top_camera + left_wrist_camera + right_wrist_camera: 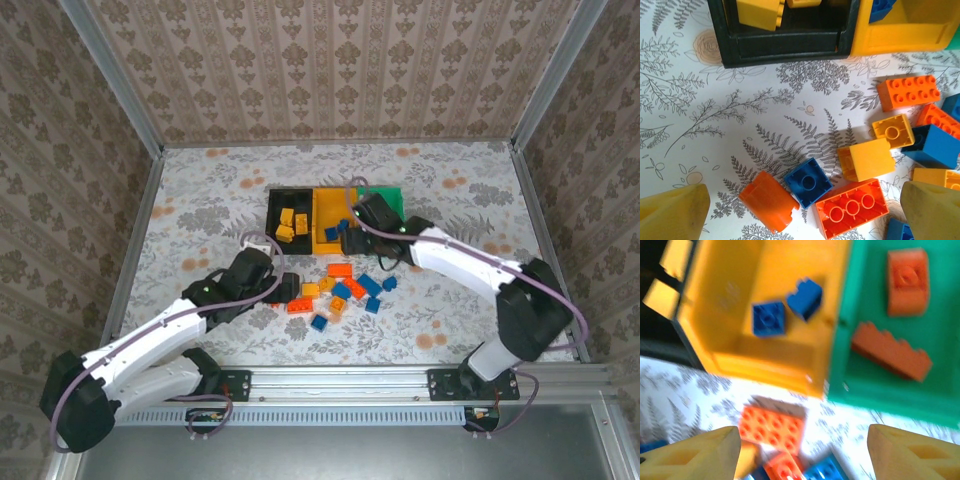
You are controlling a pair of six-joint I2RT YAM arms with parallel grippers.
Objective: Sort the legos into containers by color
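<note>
Loose legos (340, 290) lie in a heap just in front of the bins (330, 192). Yellow ones sit in the black bin (273, 215), blue in the yellow bin (765, 365), orange in the green bin (940, 340). The left gripper (802, 215) hangs over the heap, the right gripper (800, 450) by the bins, both with fingers apart and empty.

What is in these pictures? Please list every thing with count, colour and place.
black bin: one, black, left of the joined row
yellow-orange bin: one, yellow-orange, middle of the row
green bin: one, green, right end
yellow bricks: a few, yellow, in the black bin
blue bricks: two, blue, in the yellow-orange bin
orange-red bricks: two, orange-red, in the green bin
loose bricks: about a dozen, blue, orange-red, yellow, on the table before the bins
left tool: one, yellow-tan fingers, open above the loose bricks
right tool: one, same fingers, open by the bins' front
</note>
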